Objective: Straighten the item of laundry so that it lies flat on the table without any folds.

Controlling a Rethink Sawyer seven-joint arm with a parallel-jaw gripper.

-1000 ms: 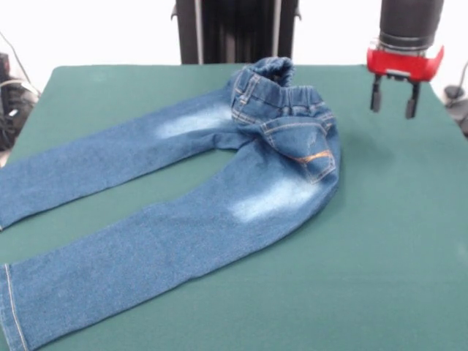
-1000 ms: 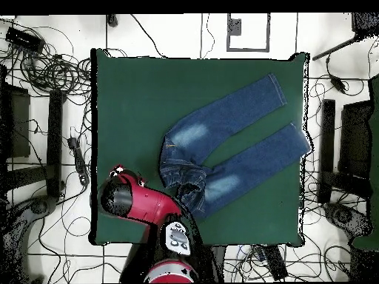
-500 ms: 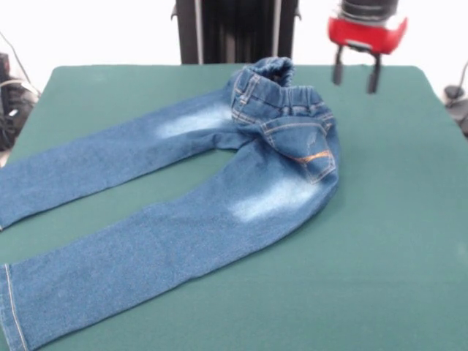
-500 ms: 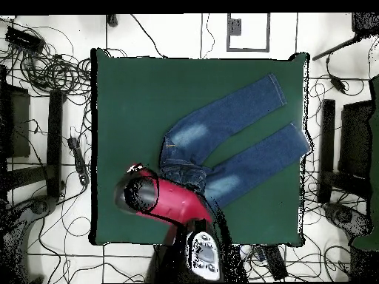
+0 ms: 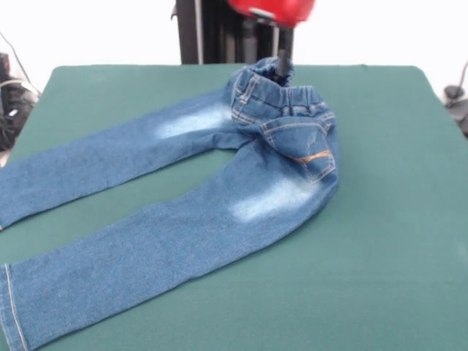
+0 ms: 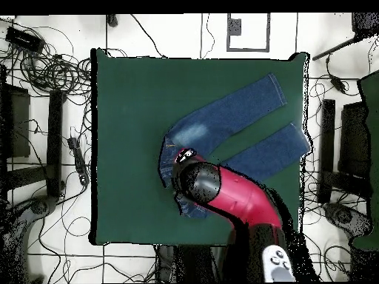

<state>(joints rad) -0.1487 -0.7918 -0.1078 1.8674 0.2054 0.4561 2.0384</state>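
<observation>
A: Near edge first. The jeans (image 5: 219,197) lie on the green counter (image 5: 380,263), two legs stretched toward the near left corner, hems close to the counter's edge. Legs look flat, soft denim with whitish faded patches.

B: And further back?

A: The seat is bunched. An orange-stitched pocket (image 5: 316,157) sits creased on the right, and the elastic waistband (image 5: 281,99) is rumpled and humped up at the far end, folded on itself.

B: Where does the end effector sit?

A: The end effector (image 5: 284,47) hangs right above the waistband hump, a dark tip pointing down toward the fabric. Its red housing is cut off at the top edge. The gripper is open. The overhead view shows the red arm (image 6: 237,200) covering the waist area.

B: Step?

A: Passing over the waistband, moving left. Next move probably carries on left past the waistband, leaving it untouched. Counter felt is matte and may drag on the cloth.
</observation>
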